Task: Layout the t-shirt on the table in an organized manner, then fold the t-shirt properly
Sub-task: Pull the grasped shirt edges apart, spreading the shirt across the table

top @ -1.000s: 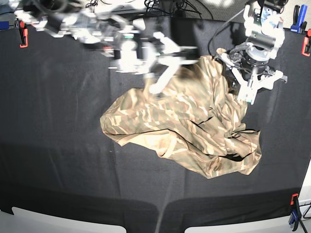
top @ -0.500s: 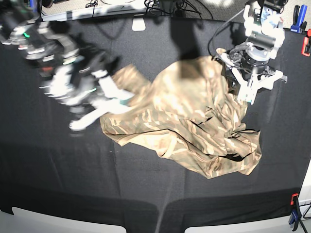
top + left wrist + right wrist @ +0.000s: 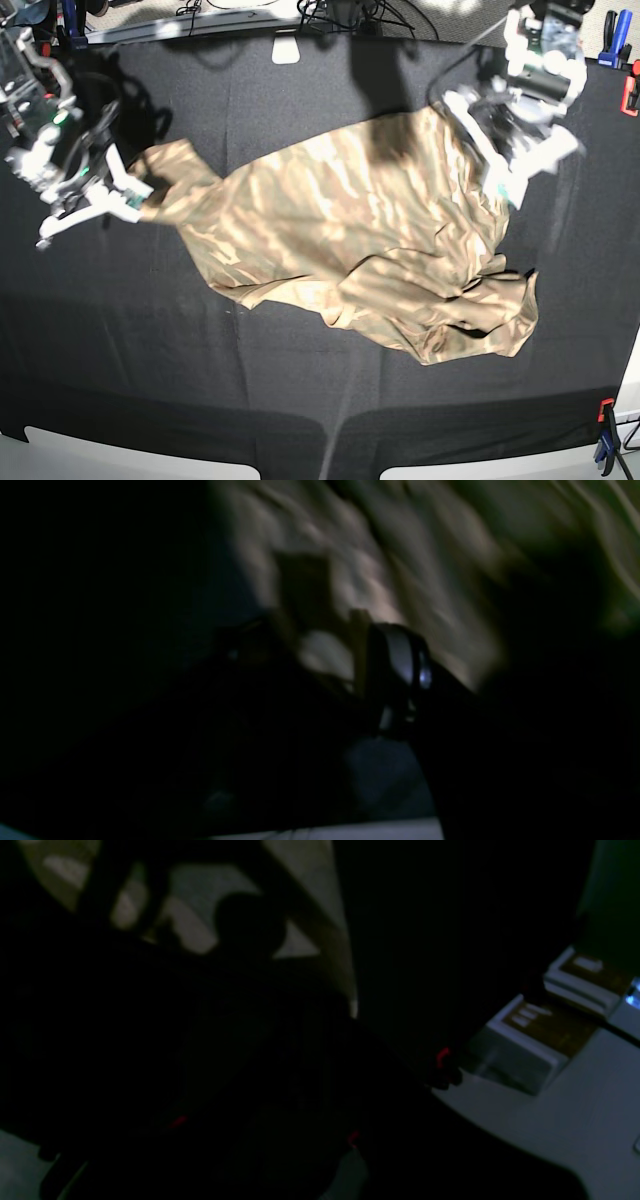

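The camouflage t-shirt (image 3: 370,230) lies crumpled on the black table (image 3: 200,380), stretched out toward the left. My right gripper (image 3: 128,203), at the left of the base view, is shut on the shirt's leftmost corner. My left gripper (image 3: 510,170) hovers blurred over the shirt's upper right edge, with its white fingers spread and nothing seen held between them. The left wrist view is dark and blurred: one dark finger (image 3: 395,675) shows in front of the t-shirt (image 3: 375,555). Pale t-shirt cloth (image 3: 190,935) fills the top left of the dim right wrist view.
A red clamp (image 3: 630,95) and a blue clamp (image 3: 608,40) grip the table's far right edge, and another clamp (image 3: 605,425) sits at the near right. Cables and a white block (image 3: 287,47) lie along the back edge. White boxes (image 3: 525,1040) stand beyond the table.
My right arm swept from the shirt's top to the far left, dragging a corner along, so the shirt is spread wider. The left gripper has shifted slightly and is blurred now.
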`<state>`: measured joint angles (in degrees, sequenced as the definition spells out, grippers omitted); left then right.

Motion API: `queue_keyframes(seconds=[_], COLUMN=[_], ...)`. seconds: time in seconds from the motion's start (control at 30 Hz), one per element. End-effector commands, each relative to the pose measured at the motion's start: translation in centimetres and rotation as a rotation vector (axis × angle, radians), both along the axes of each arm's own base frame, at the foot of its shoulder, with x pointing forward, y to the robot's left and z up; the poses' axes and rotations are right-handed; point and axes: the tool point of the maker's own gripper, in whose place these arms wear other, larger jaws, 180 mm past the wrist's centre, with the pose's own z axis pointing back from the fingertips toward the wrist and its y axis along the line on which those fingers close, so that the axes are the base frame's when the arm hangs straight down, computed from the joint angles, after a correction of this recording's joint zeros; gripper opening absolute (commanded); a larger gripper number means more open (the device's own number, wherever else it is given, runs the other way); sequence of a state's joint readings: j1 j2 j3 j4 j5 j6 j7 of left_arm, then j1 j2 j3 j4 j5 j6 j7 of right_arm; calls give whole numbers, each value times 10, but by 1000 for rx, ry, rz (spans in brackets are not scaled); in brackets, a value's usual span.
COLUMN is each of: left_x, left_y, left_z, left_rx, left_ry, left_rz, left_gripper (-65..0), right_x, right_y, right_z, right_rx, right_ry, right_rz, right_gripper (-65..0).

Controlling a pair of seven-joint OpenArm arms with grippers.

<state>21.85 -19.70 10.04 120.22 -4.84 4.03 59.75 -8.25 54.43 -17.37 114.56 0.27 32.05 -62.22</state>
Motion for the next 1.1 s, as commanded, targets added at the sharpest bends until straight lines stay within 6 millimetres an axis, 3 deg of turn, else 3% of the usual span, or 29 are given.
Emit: queue_keyframes(seconds=[0.0,0.17,0.27,0.43,0.6,0.67,0.9,1.07], left_x=[7,-8,-23,-44,-54,-50,-28,-42], left_y=[2,38,49,29,12,4,1,12], left_z=[9,3,-1,-12,-10,-4,13,-19], left_rx=[10,192,222,125,210,225,284,344], left_ry=[-52,-28,-21,1,-76,-134,-282,-195], left_rz=[-7,93,161,126,-131,-222,-280,-303], left_gripper=[-360,-360,-360,-360,-360,-360,-360,-360], right_x=[11,15,13,9,10,10,10,10], right_y=[-11,-15,-12,-5,-4,-3,-3,-3], right_z=[19,24,21,16,17,17,17,17], right_rx=[-41,-40,-19,29,30,34,34,34], right_ry=[-55,-78,-66,-39,-43,-44,-44,-44], right_rz=[-6,-25,-26,-30,-25,-22,-22,-22], right_gripper=[-650,-650,-650,-650,-650,-650,-650,-650])
